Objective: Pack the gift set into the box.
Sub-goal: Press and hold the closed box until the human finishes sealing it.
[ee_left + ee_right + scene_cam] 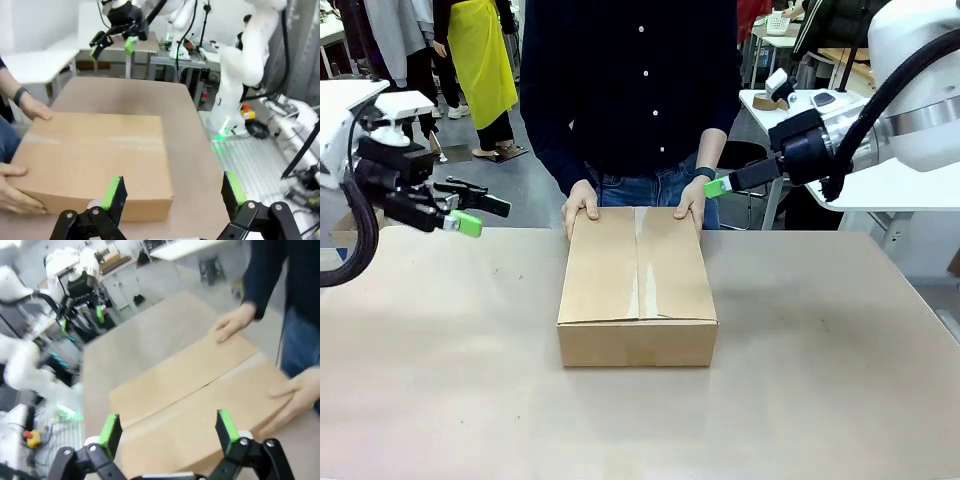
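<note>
The box [637, 280] sits mid-desk [840, 380], flaps folded shut, the person [630, 100] holding its far edge, left gripper [477, 213] and right gripper [717, 186] spread wide, empty, flanking it — packing seemingly finished or unstarted — next: open or seal those flaps.

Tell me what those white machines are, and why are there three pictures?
They are two robot arms. Each ends in a hand with two green-tipped fingers. The big picture looks across a table at a person standing on the far side. There the left hand and the right hand hang in the air, open, holding nothing. The other two pictures come from little cameras on the robot's wrists, so its own fingers poke up from the bottom. On the table lies a brown cardboard box with its flaps shut. The person's hands rest on its far edge.
</note>
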Robot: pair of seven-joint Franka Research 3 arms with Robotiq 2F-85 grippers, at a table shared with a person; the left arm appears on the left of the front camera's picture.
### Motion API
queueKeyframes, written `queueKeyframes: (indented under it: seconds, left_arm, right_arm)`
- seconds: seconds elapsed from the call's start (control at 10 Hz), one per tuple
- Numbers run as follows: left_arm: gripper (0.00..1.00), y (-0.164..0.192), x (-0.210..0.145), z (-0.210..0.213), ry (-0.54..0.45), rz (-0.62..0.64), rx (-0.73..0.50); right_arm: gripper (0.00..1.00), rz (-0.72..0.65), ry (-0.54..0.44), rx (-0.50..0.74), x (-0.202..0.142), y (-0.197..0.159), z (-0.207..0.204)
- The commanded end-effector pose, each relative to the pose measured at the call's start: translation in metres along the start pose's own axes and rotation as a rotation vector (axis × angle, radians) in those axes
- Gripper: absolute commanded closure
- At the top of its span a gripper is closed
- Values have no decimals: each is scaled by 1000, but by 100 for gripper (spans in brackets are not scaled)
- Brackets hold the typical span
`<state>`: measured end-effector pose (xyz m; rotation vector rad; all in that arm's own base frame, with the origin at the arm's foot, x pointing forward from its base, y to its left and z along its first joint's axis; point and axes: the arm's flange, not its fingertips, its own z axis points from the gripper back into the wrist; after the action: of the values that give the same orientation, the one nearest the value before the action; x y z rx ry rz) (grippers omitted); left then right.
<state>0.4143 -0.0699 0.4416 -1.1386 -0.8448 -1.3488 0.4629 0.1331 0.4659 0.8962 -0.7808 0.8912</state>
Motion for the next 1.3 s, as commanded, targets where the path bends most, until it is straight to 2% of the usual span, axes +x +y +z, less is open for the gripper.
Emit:
queueKeyframes:
  seconds: [0.0, 0.1, 0.2, 0.3, 0.4, 0.5, 0.6, 0.8, 1.0, 1.2]
  left_arm:
    - [0, 1, 10, -3, 5, 116, -6]
    - [0, 1, 10, -3, 5, 116, -6]
    - [0, 1, 10, -3, 5, 116, -6]
    - [0, 0, -1, 0, 1, 34, -1]
    - [0, 16, -2, -17, -28, -13, 99]
    - [0, 28, -1, -34, -34, -81, 144]
    - [0, 40, -1, -48, -41, -132, 157]
    - [0, 66, -6, -78, 9, -211, 210]
    - [0, 89, -17, -113, 95, -221, 200]
    - [0, 108, -27, -129, 114, -206, 223]
  right_arm:
    - [0, -130, 67, 57, 4, 12, -11]
    - [0, -130, 67, 57, 4, 12, -11]
    - [0, 7, -6, -4, -4, -3, 3]
    - [0, 229, 96, 171, -4, 0, -25]
    - [0, 377, 126, 215, -4, -4, -58]
    - [0, 475, 97, 312, -11, -16, -76]
    - [0, 499, 76, 313, -19, -34, -90]
    - [0, 449, 24, 259, -36, -61, -116]
    - [0, 406, 9, 236, -50, -76, -141]
    - [0, 379, 16, 200, -63, -91, -146]
